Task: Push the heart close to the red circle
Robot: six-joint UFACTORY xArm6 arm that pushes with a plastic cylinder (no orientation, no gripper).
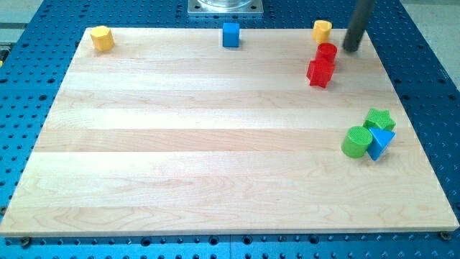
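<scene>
Eight small blocks on a pale wooden board (215, 144).
My tip (351, 49), a bare rod without any claw, stands right of the yellow heart (322, 31); the red circle (327, 52) sits just below it, touching a red star (320, 73).

Circle (327, 52) between heart (322, 30) and star (319, 73)

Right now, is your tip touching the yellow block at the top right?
Apart. The camera view shows my tip to the view's right of the yellow block, with a strip of bare board between them. The red cylinder sits just below-left, also clear of it.
</scene>
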